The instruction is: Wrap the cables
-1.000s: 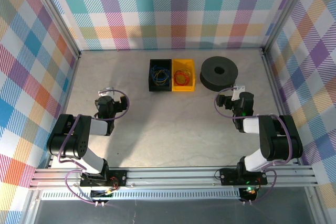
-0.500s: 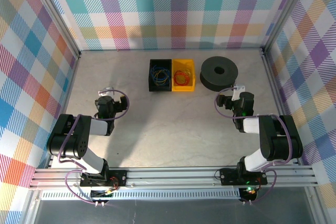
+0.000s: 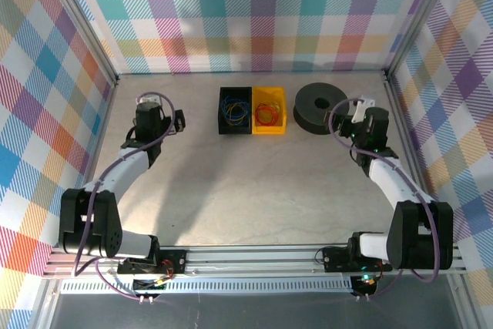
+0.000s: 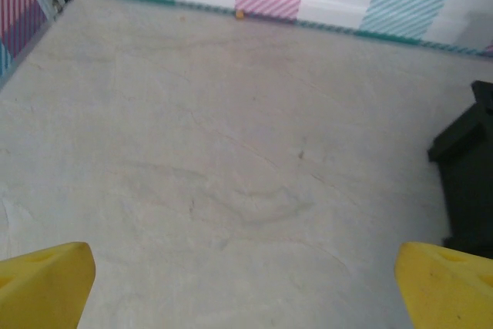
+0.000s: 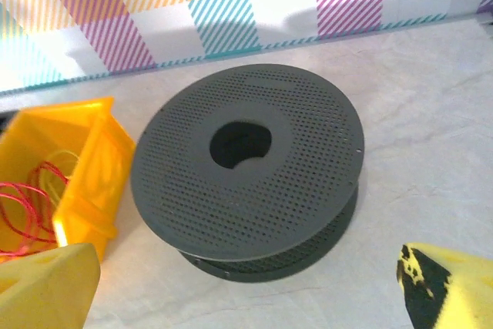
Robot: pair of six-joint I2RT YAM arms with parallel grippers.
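Left gripper (image 4: 246, 289) and right gripper (image 5: 246, 292) both gape wide, holding nothing, the right one facing the black spool (image 5: 308, 167)

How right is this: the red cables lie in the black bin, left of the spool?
Wrong bin: the red cables lie in the yellow bin, not the black bin, left of the spool, as the top external view shows.

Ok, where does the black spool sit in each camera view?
Top external: black spool far, right of centre, beside the yellow bin.
Right wrist: black spool mid-frame, lying flat.
Left wrist: corner of the black bin at right edge.
Shared landmark: yellow bin, at the right wrist view's left edge; the black bin adjoins it.
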